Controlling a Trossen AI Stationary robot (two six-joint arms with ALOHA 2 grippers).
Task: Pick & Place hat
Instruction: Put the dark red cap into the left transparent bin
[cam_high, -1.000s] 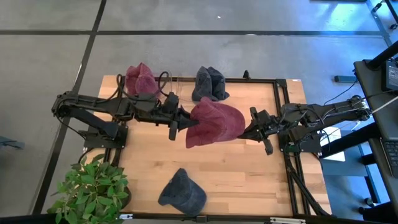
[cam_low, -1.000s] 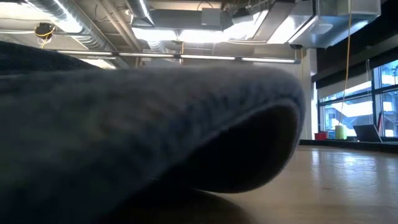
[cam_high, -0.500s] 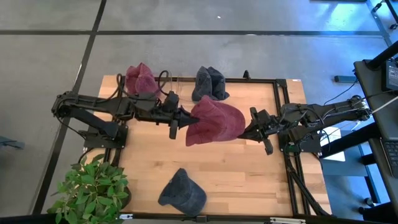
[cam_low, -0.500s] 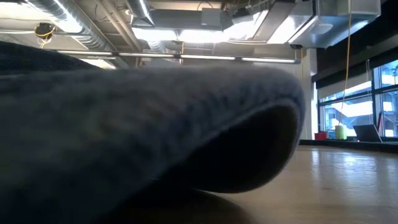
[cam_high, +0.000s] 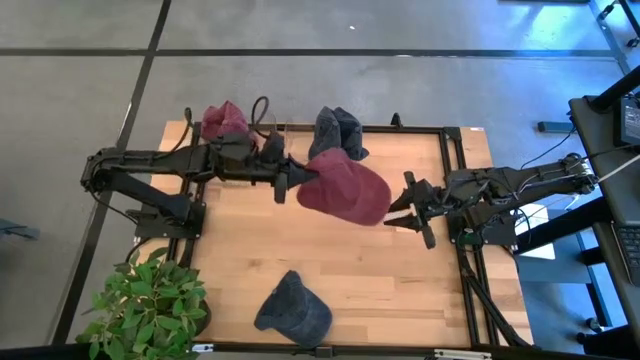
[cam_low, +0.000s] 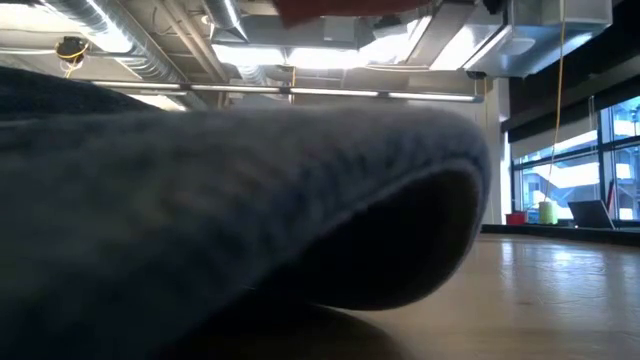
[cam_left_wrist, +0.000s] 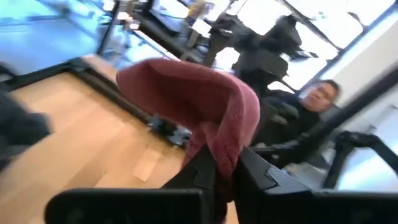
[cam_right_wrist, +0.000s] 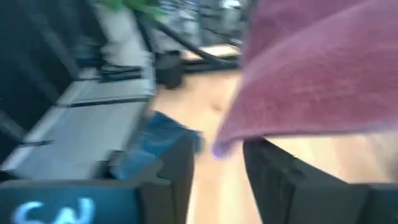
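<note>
Pick done: left gripper (cam_high: 297, 180) clamps the maroon knit hat (cam_high: 345, 187), lifted high over the middle of the tabletop (right gripper (cam_high: 398, 208) open beside it). Placing remains.

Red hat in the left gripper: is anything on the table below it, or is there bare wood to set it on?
Nothing visible lies under it. The left gripper holds the red hat over bare table. The grey hats lie behind it, another red hat at the back left, and a grey hat near the front edge. The right gripper is open beside it.
</note>
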